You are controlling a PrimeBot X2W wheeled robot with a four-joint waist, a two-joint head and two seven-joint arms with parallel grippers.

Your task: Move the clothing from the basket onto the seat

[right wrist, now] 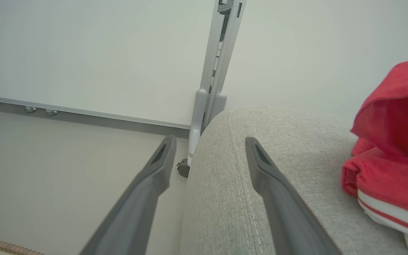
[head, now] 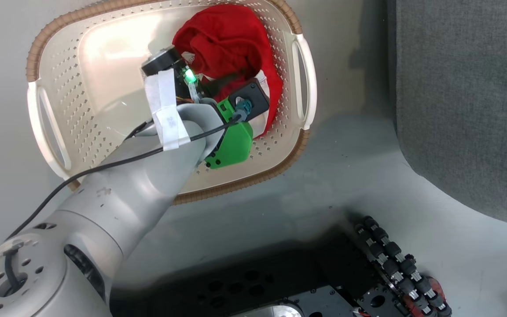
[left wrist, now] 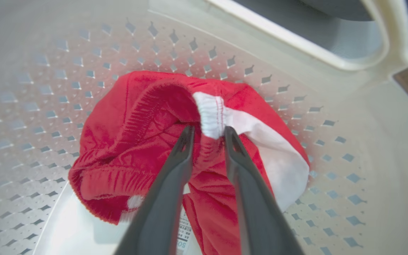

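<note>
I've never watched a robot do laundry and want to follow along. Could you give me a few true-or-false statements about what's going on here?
1. A red garment lies inside the basket. True.
2. The left gripper hangs clear of any cloth. False: its fingers pinch a fold of that garment.
3. The right gripper carries clothing. False: it is open, with nothing between its fingers.
4. A second garment lies on the seat. True.
5. The basket stands on the seat. False: it stands on the floor beside the seat.
</note>
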